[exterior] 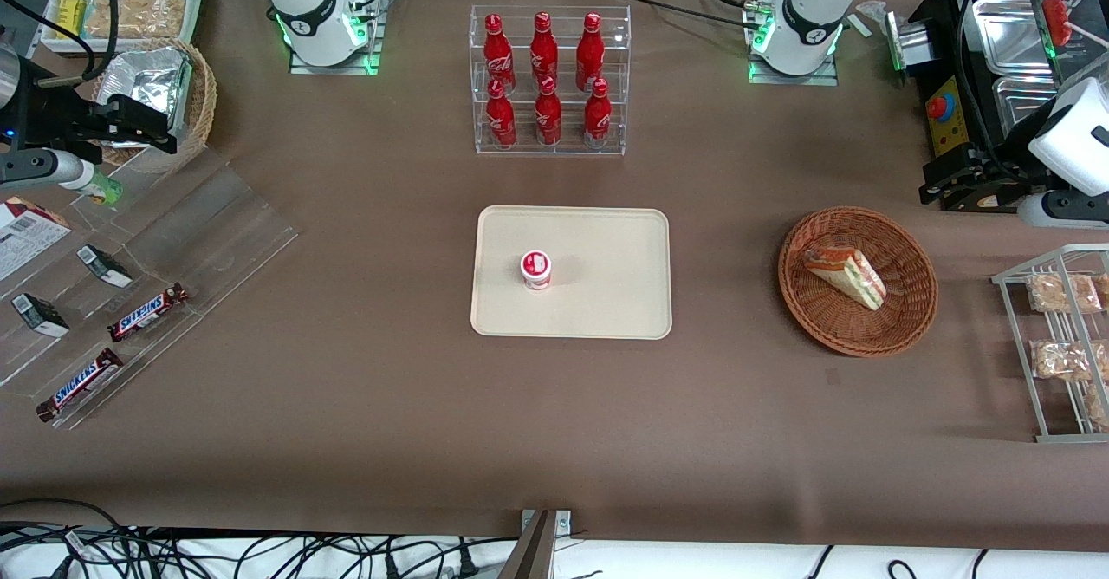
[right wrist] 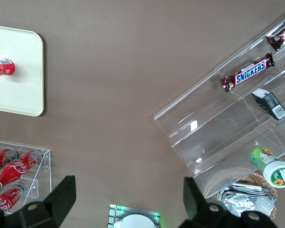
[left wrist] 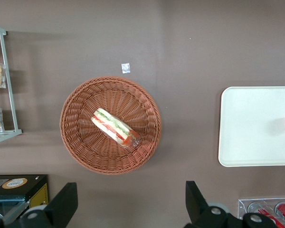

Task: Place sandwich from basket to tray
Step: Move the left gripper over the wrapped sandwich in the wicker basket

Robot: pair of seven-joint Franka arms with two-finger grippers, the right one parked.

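The sandwich (exterior: 845, 277), a clear-wrapped wedge with red and green layers, lies in the reddish-brown wicker basket (exterior: 901, 336) toward the working arm's end of the table. The cream tray (exterior: 606, 302) lies at the table's middle with a small red-and-white cup (exterior: 536, 269) on it. My left gripper (exterior: 940, 187) hovers above the table, a little farther from the front camera than the basket. In the left wrist view the gripper (left wrist: 128, 209) is open wide and empty, with the sandwich (left wrist: 116, 128), basket (left wrist: 80, 142) and tray (left wrist: 256, 142) in sight.
A clear rack of red bottles (exterior: 548, 85) stands farther from the front camera than the tray. A wire rack with bagged snacks (exterior: 1057, 345) stands beside the basket. A black box with a red button (exterior: 944, 115) is near the gripper. Snickers bars (exterior: 147, 312) lie toward the parked arm's end.
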